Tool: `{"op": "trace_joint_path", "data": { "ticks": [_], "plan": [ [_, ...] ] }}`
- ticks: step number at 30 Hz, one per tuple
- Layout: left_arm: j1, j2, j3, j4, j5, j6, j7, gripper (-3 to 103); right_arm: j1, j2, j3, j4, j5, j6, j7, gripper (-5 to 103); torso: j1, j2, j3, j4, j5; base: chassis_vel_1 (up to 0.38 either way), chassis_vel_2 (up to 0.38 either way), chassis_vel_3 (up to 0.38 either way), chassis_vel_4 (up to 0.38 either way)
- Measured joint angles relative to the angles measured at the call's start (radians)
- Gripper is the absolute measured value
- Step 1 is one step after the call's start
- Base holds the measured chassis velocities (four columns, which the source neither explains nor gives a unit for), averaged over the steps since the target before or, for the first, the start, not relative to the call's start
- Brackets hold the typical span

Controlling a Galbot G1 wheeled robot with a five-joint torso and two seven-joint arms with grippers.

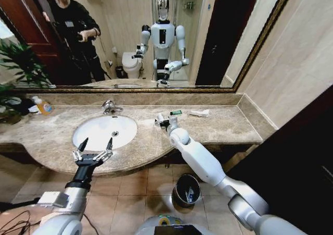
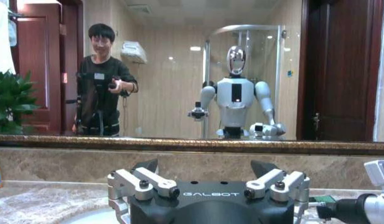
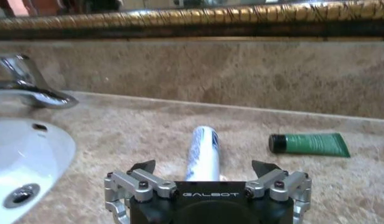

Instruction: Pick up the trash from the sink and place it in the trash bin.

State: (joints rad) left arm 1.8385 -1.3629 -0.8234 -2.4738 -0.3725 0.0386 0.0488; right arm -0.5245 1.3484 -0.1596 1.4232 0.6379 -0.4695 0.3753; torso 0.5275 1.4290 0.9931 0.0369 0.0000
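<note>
Hovering low over the bench just beside the sink [image 1: 104, 131], on the side away from the soap bottle [image 1: 43, 107], the right gripper [image 3: 204, 169] has its fingers spread, released, with a white tube with blue print [image 3: 202, 151] lying between them. A green tube [image 3: 310, 143] lies just past it, farther from the sink, and a flat white wrapper [image 1: 199, 112] farther still. The tube looks light, smooth and rounded, likely to roll, so pinching it across its middle seems safest. The left gripper [image 1: 93, 150] waits at the sink's front rim, fingers parted. The trash bin [image 1: 186, 189] stands on the floor below the bench.
</note>
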Motion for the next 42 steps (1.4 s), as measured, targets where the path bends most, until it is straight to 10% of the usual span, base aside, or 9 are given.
{"op": "trace_joint_path", "data": {
  "ticks": [12,29,42],
  "plan": [
    [0.0,0.0,0.0,0.0,0.0,0.0,0.0,100,0.008,-0.023,-0.005,-0.046,0.016,-0.011,-0.01,94,0.0,0.0,0.0,-0.0001,0.0,0.0,0.0,0.0,0.0],
    [0.0,0.0,0.0,0.0,0.0,0.0,0.0,100,0.004,-0.048,-0.042,-0.01,-0.003,-0.009,-0.002,30,0.0,0.0,0.0,-0.0001,0.0001,0.0,0.0,0.0,0.0],
    [0.0,0.0,0.0,0.0,0.0,0.0,0.0,100,-0.044,-0.149,-0.026,0.261,0.014,-0.011,0.013,29,0.0,0.0,0.0,0.0,0.0002,0.0,0.0,0.0,0.0]
  ]
}}
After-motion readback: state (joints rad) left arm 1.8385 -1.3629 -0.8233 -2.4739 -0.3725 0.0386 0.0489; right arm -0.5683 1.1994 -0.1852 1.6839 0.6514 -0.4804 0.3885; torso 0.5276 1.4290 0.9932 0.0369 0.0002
